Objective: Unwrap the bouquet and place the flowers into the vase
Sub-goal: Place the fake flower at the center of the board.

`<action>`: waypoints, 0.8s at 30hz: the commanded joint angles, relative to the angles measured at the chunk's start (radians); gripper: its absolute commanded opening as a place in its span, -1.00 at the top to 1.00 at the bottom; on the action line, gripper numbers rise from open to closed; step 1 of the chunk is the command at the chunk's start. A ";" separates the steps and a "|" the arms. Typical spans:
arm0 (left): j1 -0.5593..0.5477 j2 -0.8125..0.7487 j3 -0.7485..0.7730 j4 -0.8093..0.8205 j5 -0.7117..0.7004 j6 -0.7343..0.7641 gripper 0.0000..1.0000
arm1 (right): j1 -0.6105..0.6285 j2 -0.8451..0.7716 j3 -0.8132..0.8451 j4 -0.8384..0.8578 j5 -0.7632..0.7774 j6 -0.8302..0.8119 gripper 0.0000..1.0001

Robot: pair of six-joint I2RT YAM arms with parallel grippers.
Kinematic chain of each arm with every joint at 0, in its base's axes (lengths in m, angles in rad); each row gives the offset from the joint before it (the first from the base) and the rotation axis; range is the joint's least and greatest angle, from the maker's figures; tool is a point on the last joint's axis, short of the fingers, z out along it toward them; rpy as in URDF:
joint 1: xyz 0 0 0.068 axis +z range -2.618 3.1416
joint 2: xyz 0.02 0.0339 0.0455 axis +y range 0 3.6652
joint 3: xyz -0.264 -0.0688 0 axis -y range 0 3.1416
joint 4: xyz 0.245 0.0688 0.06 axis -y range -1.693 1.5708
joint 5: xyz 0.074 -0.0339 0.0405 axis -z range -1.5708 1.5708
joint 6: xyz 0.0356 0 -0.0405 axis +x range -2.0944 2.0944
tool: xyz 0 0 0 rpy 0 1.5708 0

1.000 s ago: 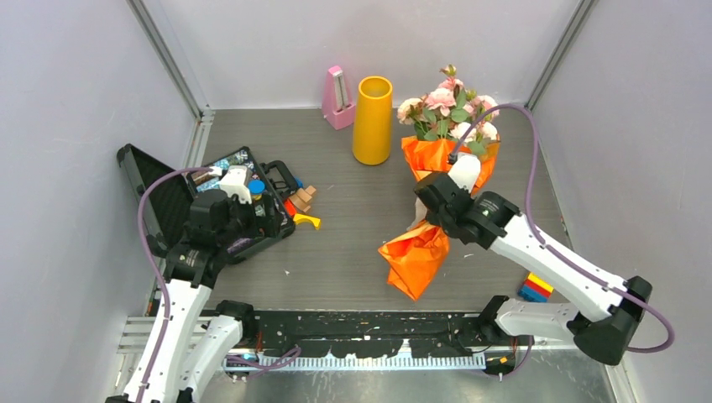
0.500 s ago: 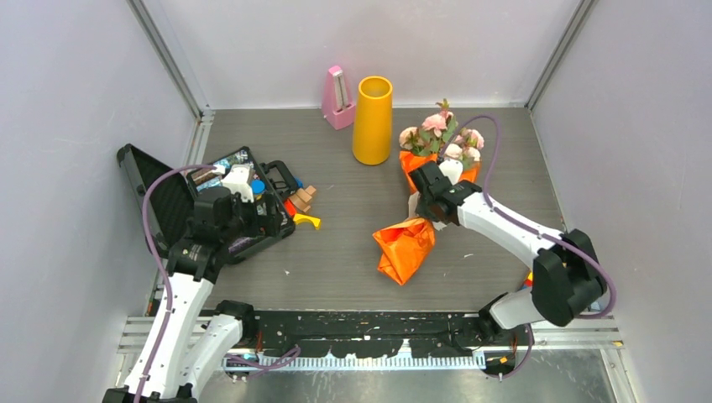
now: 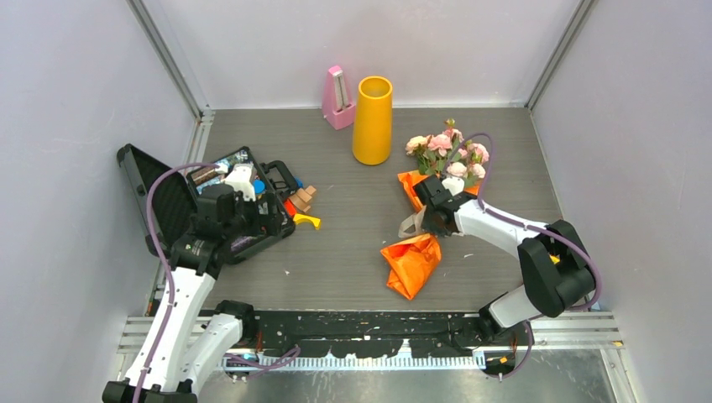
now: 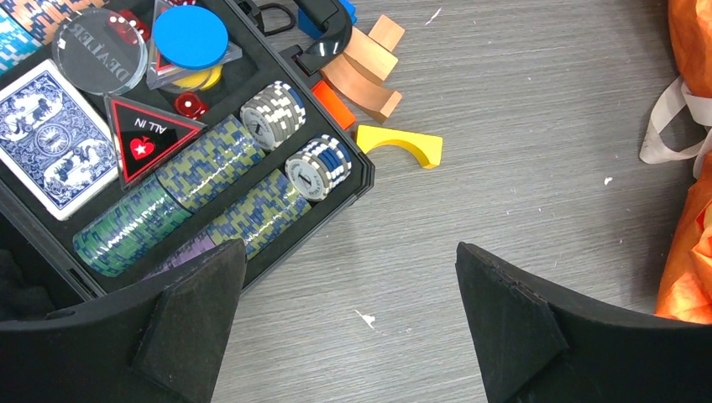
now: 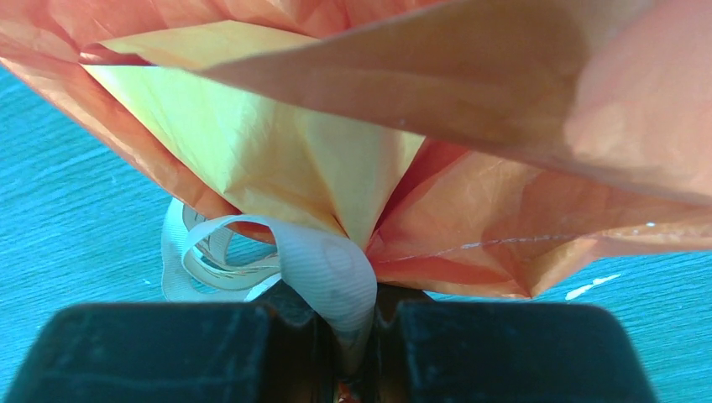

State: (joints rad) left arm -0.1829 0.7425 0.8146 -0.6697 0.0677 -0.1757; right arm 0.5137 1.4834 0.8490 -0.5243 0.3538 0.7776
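Orange crinkled paper (image 3: 411, 259) wraps the bouquet (image 3: 417, 185), which lies slantwise on the right half of the grey table (image 3: 353, 252). Its flowers (image 3: 449, 155) point toward the far right and the flared paper tail points toward the near edge. Pink blooms and green leaves stand out of the wrap's upper end. The wrap is on and the beige ribbon (image 3: 411, 225) is tied at the waist.

Right gripper (image 3: 430, 211): positioned at the bouquet's waist. In the wrist view its jaws are drawn almost together, with a loop of the ribbon (image 5: 323, 269) running down into the narrow gap between them. The paper (image 5: 336, 168) fans out just above. It is clamped on the ribbon. Whether it also pinches paper, I cannot tell.

Left gripper (image 4: 348, 256): spread wide, holding nothing. It hangs above the bare table at the corner of an open black case (image 4: 361, 180) of poker chips, cards and dice. It is well apart from the bouquet.

The yellow vase (image 3: 373, 120) stands upright near the back wall, to the left of the flower heads and clear of them. Nothing shows above its rim. A pink metronome (image 3: 337, 98) stands just beside it on the left.

Wooden blocks (image 4: 369, 71) and a yellow arch block (image 4: 401, 144) lie against the case's right side.
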 commanded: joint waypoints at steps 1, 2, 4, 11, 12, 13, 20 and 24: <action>-0.004 0.008 0.003 0.037 -0.001 0.008 -0.97 | -0.006 -0.033 -0.022 0.048 -0.023 -0.015 1.00; -0.004 0.010 0.003 0.037 0.001 0.008 -0.97 | -0.006 -0.029 -0.018 0.059 -0.033 -0.019 0.99; -0.004 0.012 0.002 0.037 0.008 0.008 -0.97 | -0.006 -0.022 -0.004 0.063 -0.048 -0.040 0.83; -0.003 0.013 -0.003 0.043 0.016 0.016 -0.97 | -0.006 -0.077 0.040 0.018 -0.059 -0.094 -0.02; -0.004 0.017 -0.003 0.045 0.018 0.017 -0.97 | -0.006 -0.086 0.053 -0.008 -0.054 -0.103 -0.18; -0.004 0.019 -0.002 0.044 0.019 0.018 -0.97 | -0.006 -0.109 0.059 -0.022 -0.053 -0.106 -0.23; -0.004 0.049 0.022 0.041 0.041 0.021 -0.97 | -0.006 -0.294 0.129 -0.196 -0.062 -0.138 -0.40; -0.010 0.098 0.065 0.038 0.077 0.009 -0.98 | -0.014 -0.364 0.160 -0.281 -0.050 -0.143 -0.43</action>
State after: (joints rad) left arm -0.1837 0.8047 0.8158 -0.6693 0.0948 -0.1719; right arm 0.5125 1.1938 0.9527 -0.6979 0.2893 0.6548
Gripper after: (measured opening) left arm 0.989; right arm 0.713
